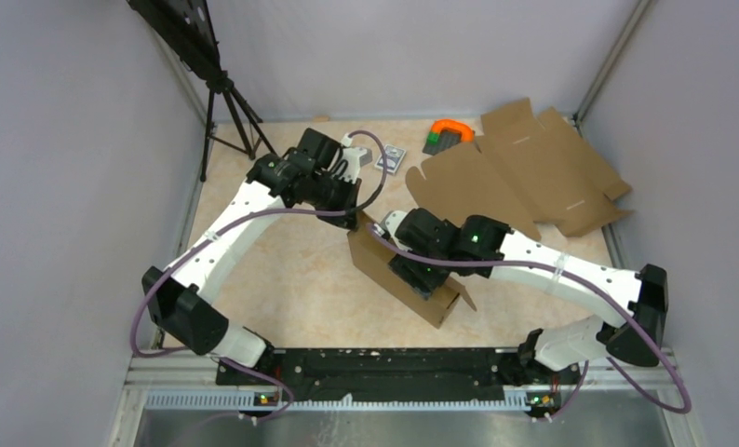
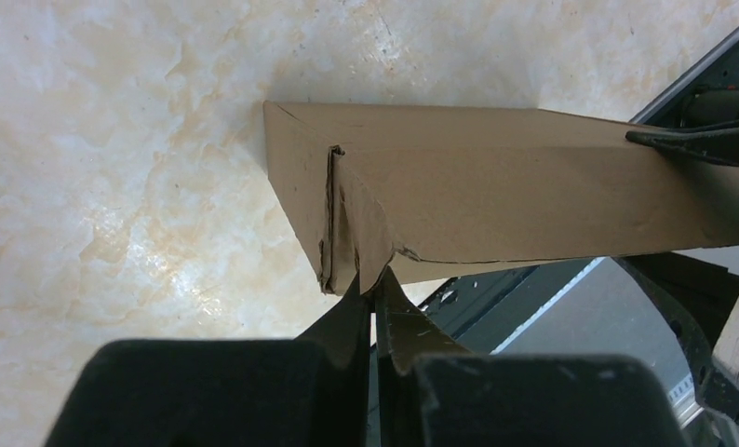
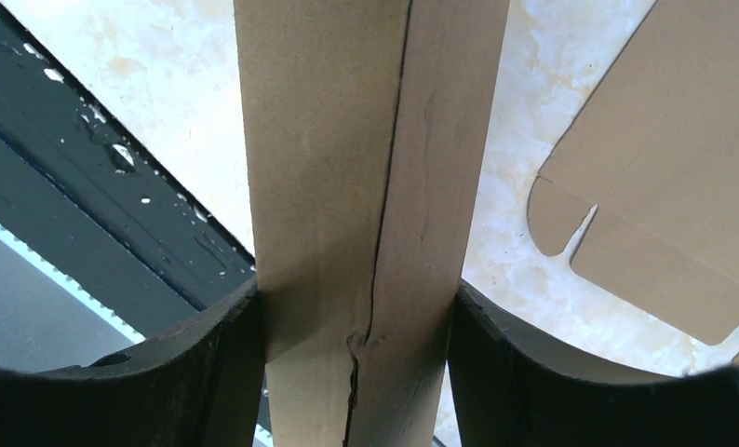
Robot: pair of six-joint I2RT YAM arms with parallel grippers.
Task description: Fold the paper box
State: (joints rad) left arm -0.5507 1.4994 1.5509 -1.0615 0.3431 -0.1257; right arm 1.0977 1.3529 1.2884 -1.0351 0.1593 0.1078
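The paper box [image 1: 398, 272] is a brown cardboard mailer folded nearly closed, held in the air above the middle of the table. My left gripper [image 1: 355, 218] is at its far upper corner. In the left wrist view the gripper [image 2: 377, 291] is shut, with a corner flap of the box [image 2: 496, 186] pinched between its tips. My right gripper [image 1: 423, 276] straddles the box near its middle. In the right wrist view the gripper [image 3: 356, 326] is partly open, gripping across the box's [image 3: 366, 168] thickness, one finger on each face, over a seam between two panels.
A second brown cardboard blank [image 1: 524, 172] lies flat at the back right and shows in the right wrist view [image 3: 664, 186]. An orange and grey object [image 1: 448, 133] and a small grey card pack [image 1: 391, 158] lie at the back. A tripod [image 1: 226, 112] stands back left. A black rail [image 1: 384, 368] runs along the near edge.
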